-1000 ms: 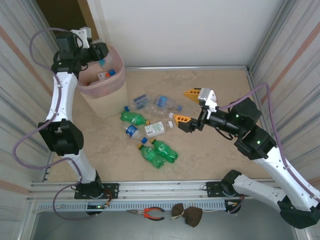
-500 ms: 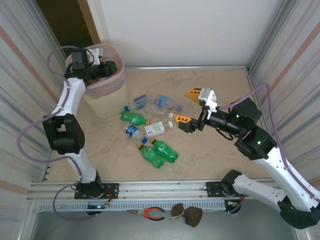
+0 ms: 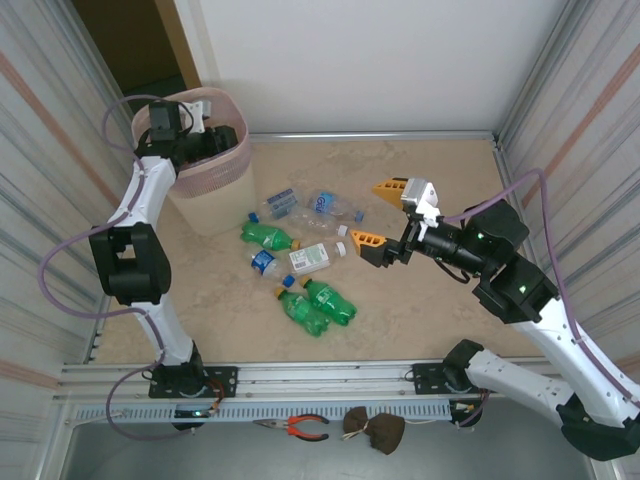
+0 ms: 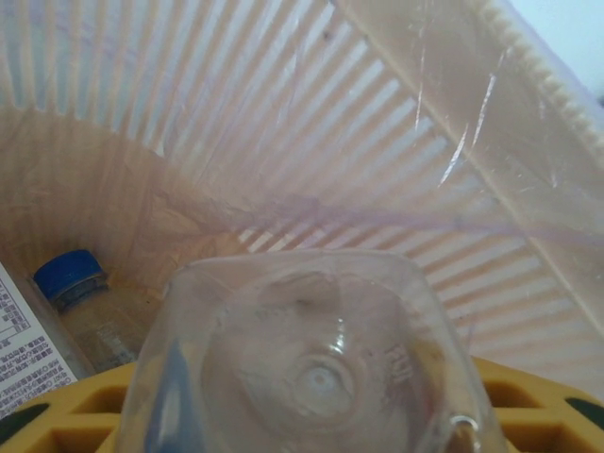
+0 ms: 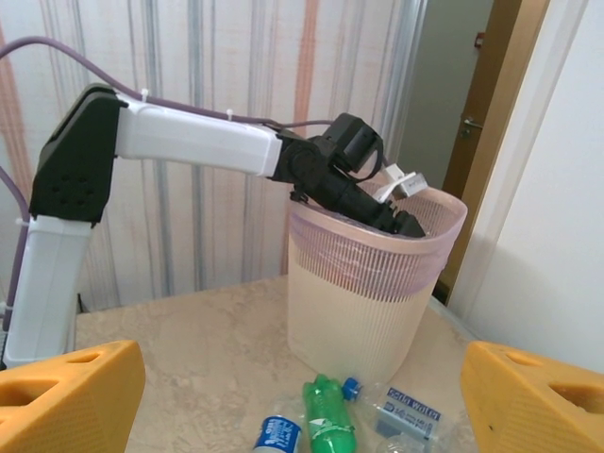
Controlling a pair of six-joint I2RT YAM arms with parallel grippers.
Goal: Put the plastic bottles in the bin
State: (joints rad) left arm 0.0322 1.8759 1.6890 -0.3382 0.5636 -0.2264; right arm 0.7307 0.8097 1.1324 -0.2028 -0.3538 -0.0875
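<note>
In the back left corner stands the beige bin (image 3: 205, 190) with its pink liner. My left gripper (image 3: 215, 140) reaches down inside it. In the left wrist view it (image 4: 314, 408) is opening around a clear plastic bottle (image 4: 311, 359), whose base faces the camera between the yellow fingers (image 4: 66, 415). A blue-capped bottle (image 4: 68, 276) lies at the bin's bottom. Several plastic bottles lie on the floor: green ones (image 3: 268, 236) (image 3: 332, 300), clear blue-labelled ones (image 3: 282, 203) (image 3: 265, 263) and a white-labelled one (image 3: 318, 257). My right gripper (image 3: 378, 215) hovers open just right of them, holding nothing.
Corrugated walls close in the left and right sides. The right wrist view faces the bin (image 5: 373, 283), with the left arm (image 5: 189, 142) reaching over its rim. Pliers (image 3: 300, 427) and a brown lump (image 3: 375, 430) lie beyond the front rail.
The left arm has swung down from above the bin's rim, taking the clear bottle into the bin. The right gripper has shifted slightly to the right.
</note>
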